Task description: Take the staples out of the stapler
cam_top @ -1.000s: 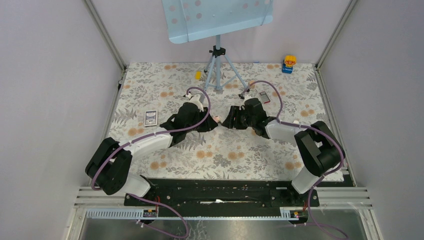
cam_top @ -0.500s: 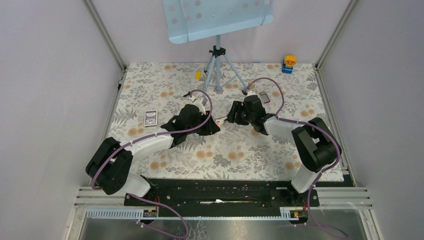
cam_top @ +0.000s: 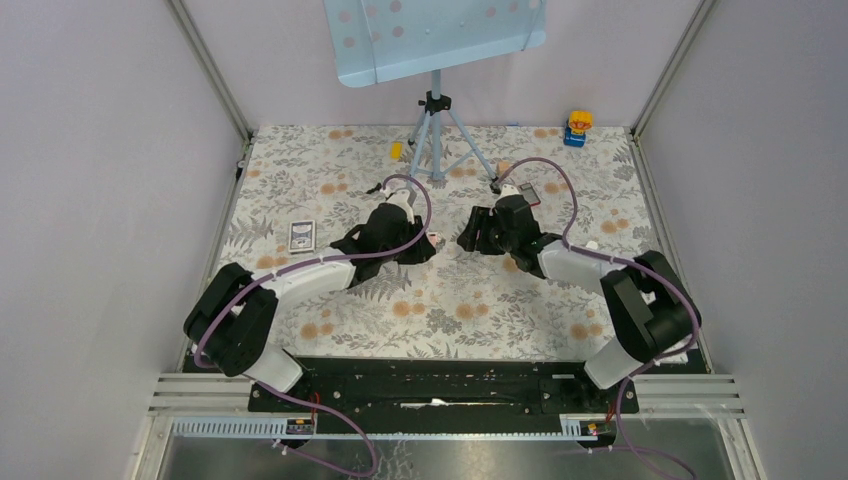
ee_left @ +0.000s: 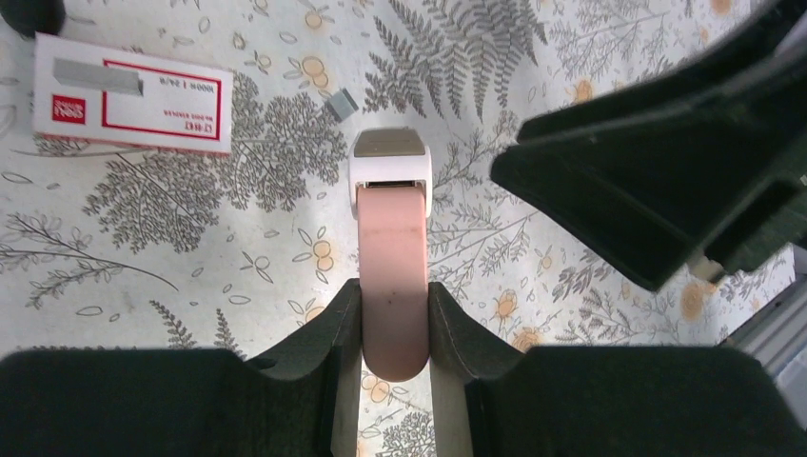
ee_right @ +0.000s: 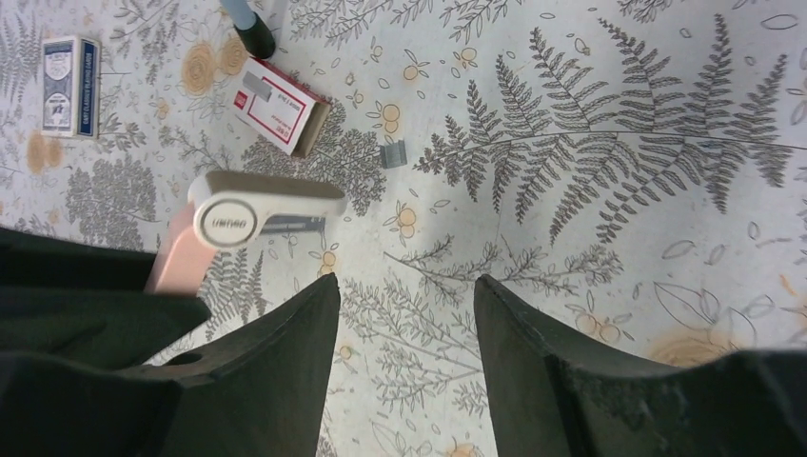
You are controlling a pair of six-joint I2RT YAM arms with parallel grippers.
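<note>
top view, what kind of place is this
Likely a robot test cell: left arm and right arm bolted at the table edge, plain walls on metal posts around it, a spotted board on a tripod behind.

Pictured is a table spread with a fern-and-flower printed cloth point(cam_top: 470, 300). A red-and-white staple box point(ee_left: 131, 93) is seen ahead of the left claw point(ee_left: 395, 295), off to its left, with a small grey clump of staples point(ee_left: 342, 103) lying near the box. A blue card pack point(ee_right: 70, 86) is seen farther to the left of the right claw point(ee_right: 404, 286). A tripod point(cam_top: 437, 140) is planted beyond both claws.
</note>
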